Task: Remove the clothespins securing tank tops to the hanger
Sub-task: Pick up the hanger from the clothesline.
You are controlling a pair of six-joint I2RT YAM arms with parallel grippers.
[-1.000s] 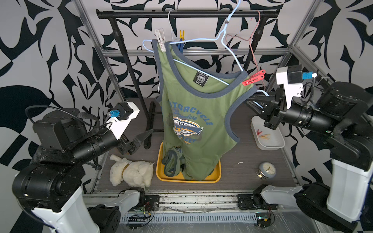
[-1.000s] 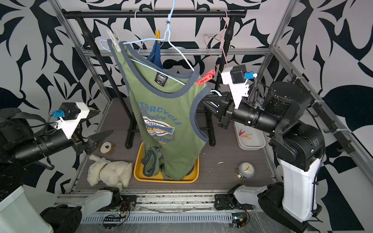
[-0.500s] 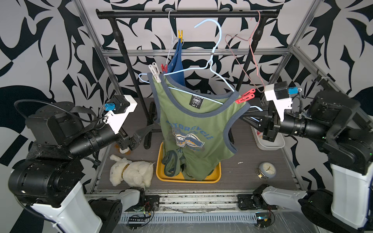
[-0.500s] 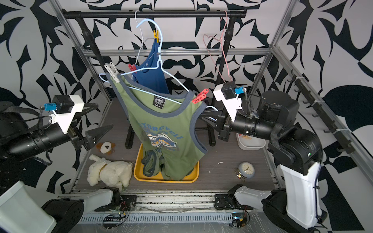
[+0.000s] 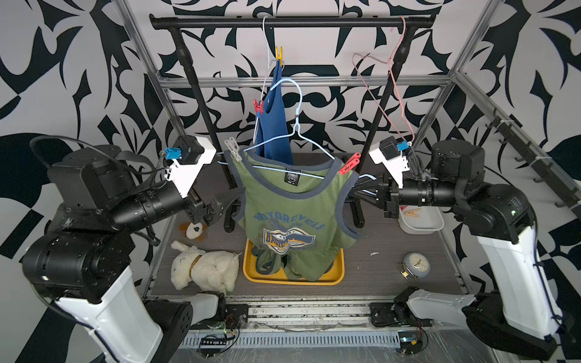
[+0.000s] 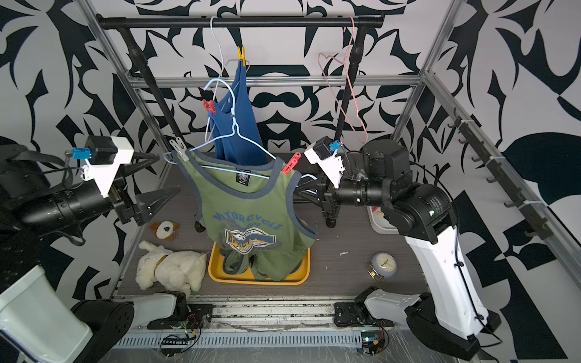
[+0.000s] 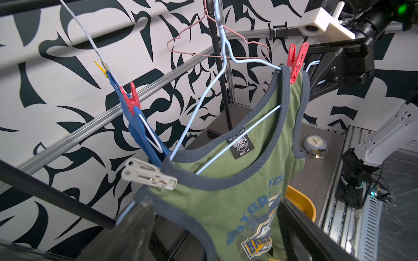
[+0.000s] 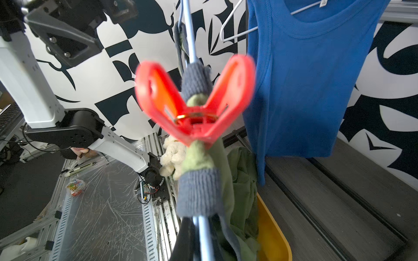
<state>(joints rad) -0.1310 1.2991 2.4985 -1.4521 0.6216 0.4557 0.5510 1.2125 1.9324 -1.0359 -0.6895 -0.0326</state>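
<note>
Horizontally, the left arm (image 5: 147,206) reached in from its side of the table (image 5: 377,245), with the forearm tilted slightly upward toward the centre. The left jaws were spread wide and held nothing. Their tips stood just beside the edge of the green tank top (image 5: 292,201), below the grey clothespin (image 5: 232,150).

The right arm (image 5: 430,191) extended level from the opposite side, with its wrist camera uppermost. The right jaws were fully closed on the end of the light-blue hanger (image 5: 296,125), just below the red clothespin (image 5: 349,163).

The green tank top hung on that hanger. It was pinned at one shoulder by the grey clothespin and at the other by the red clothespin, and its hem rested in the yellow tray (image 5: 338,273). The hanger's hook stood below the black rail (image 5: 314,22), clear of it.

Behind, the blue tank top (image 5: 276,132) hung on a white hanger (image 7: 89,43) hooked over the rail. A yellow clothespin (image 5: 279,56) secured its upper shoulder and a second red clothespin (image 5: 258,107) its lower shoulder. A second green tank top (image 5: 267,265) lay crumpled in the tray. A white bin (image 5: 437,224) near the right arm contained a wooden clothespin (image 5: 412,213).
</note>
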